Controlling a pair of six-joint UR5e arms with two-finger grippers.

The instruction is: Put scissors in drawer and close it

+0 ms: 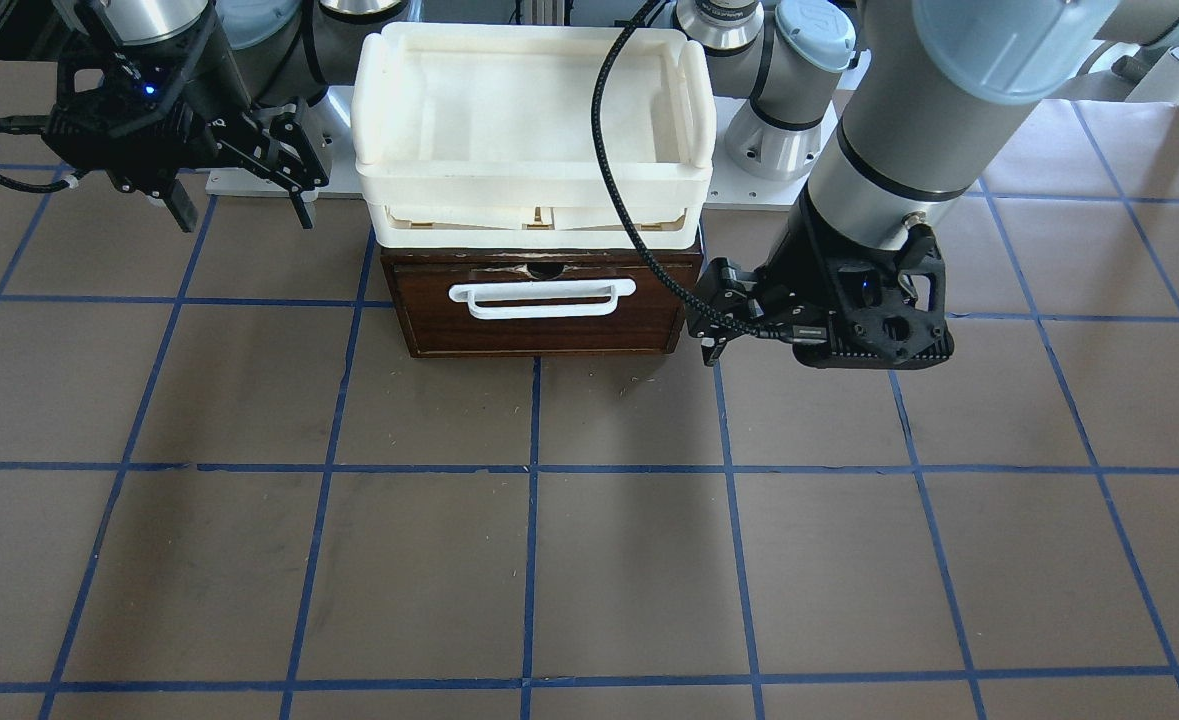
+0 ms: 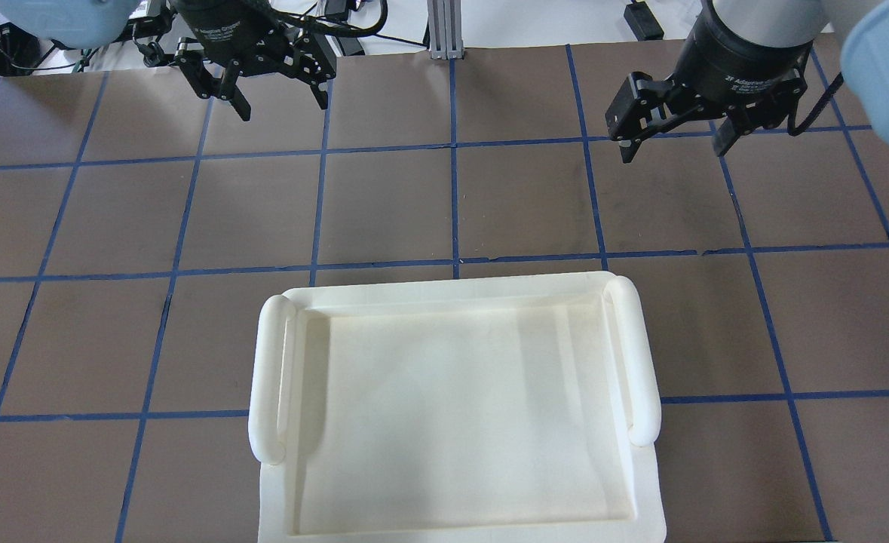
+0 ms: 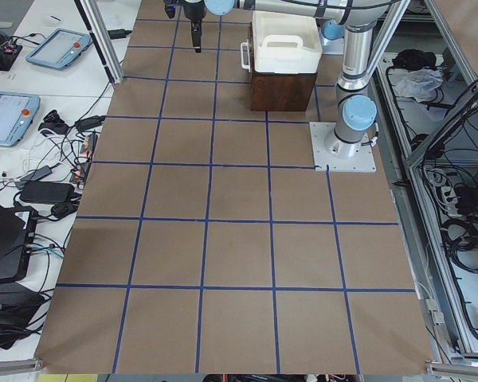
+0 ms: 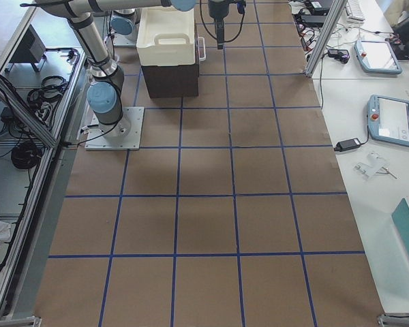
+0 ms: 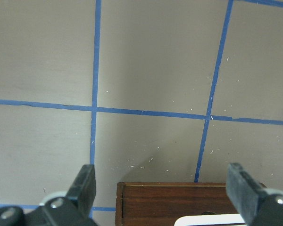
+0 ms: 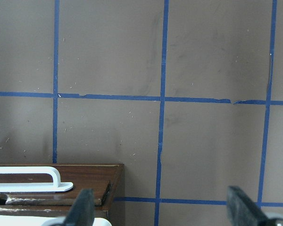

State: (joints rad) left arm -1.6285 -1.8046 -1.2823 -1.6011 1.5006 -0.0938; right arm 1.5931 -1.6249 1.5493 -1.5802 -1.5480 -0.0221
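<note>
The drawer (image 1: 542,325) is pushed in flush with its dark brown case, its white bar handle (image 1: 542,298) facing the open table. The scissors show in no view. My left gripper (image 1: 714,338) hangs open and empty just off the drawer's front corner; its wrist view shows the open gripper (image 5: 161,172) above the brown front (image 5: 170,200). My right gripper (image 1: 244,210) is open and empty, off the other side of the case and further back. Its wrist view shows the open gripper (image 6: 160,197) to the side of the drawer front and handle (image 6: 33,181).
Stacked white plastic trays (image 1: 534,180) sit on top of the drawer case and fill the lower middle of the overhead view (image 2: 452,290). The brown table has a blue tape grid (image 1: 534,467). The arm bases stand behind the case.
</note>
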